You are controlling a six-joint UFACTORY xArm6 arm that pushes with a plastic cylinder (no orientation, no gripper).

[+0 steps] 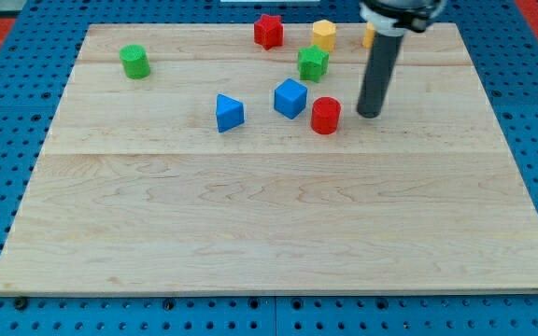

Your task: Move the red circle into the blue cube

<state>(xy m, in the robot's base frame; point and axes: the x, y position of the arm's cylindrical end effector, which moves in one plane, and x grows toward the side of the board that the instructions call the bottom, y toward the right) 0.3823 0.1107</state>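
On the wooden board (278, 224), my tip (369, 114) stands bare right of the red circle (325, 116).

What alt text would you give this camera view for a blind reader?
My tip rests just right of the red circle, with the blue cube on its other side. Other coloured blocks are scattered over the wooden board.

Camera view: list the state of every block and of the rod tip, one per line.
red circle: upright, just right of the blue cube, small gap between them.
blue cube: resting, untouched.
blue triangle: alone, left of the cube.
green star: above the cube.
green circle: alone at upper left.
red star: near top edge.
yellow block: near top edge.
other yellow block: mostly hidden behind the rod.
my tip: right of the red circle, not touching.
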